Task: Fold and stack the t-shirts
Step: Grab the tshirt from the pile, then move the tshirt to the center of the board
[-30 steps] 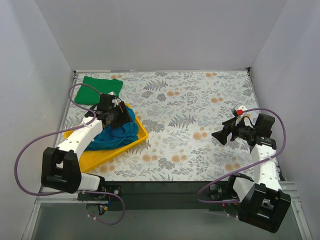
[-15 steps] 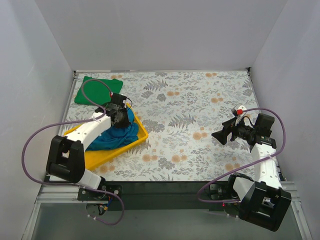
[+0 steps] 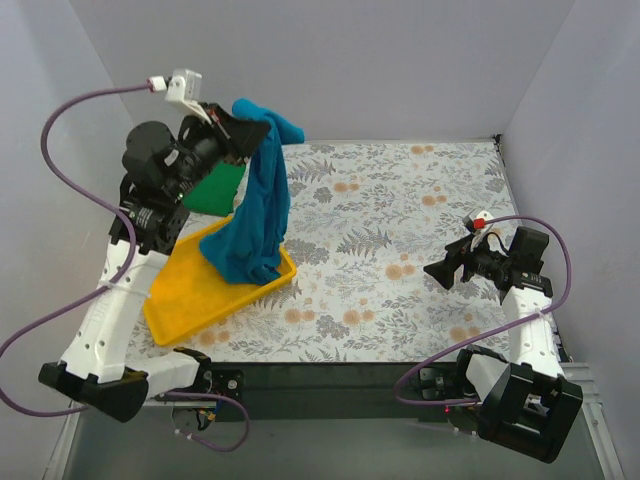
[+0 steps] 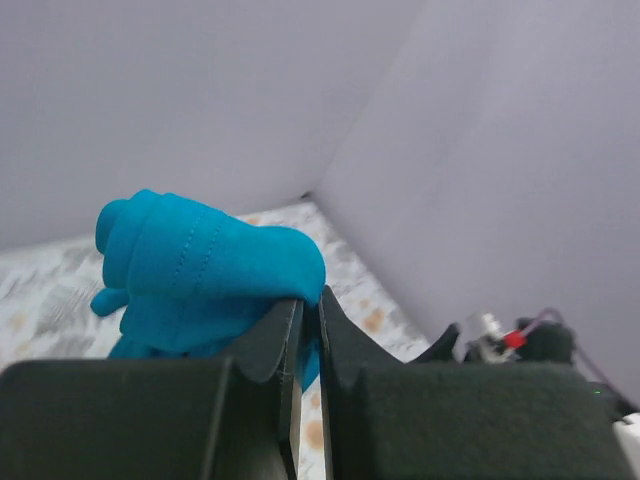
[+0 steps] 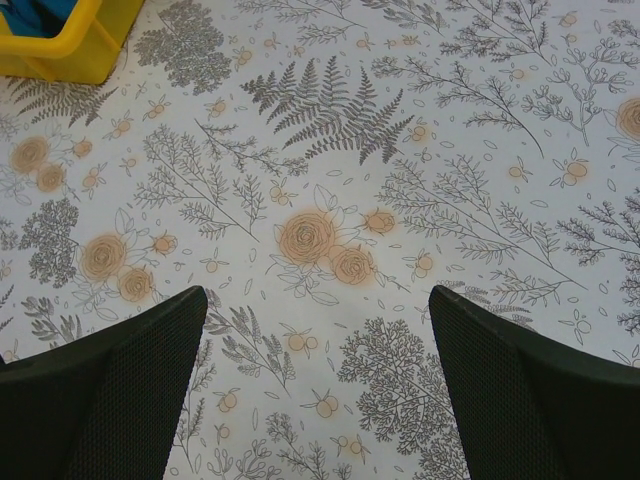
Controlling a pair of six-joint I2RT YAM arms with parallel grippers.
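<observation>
Overhead, the left claw (image 3: 232,122) pinched the teal shirt (image 3: 260,200), its tail hanging into the yellow tray (image 3: 190,310); the right claw (image 3: 440,270) hovered spread, empty. Good practice was to raise it clear, then lay it flat on the worktop (image 3: 400,190).

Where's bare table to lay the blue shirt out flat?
Widest bare patch: table middle, between the tray and the open right gripper, running to the back wall. Left is crowded: tray, green shirt, and the blue shirt hanging from the shut left gripper.

yellow plastic tray (image 3: 188,302), floral-patterned table (image 3: 400,205)
</observation>
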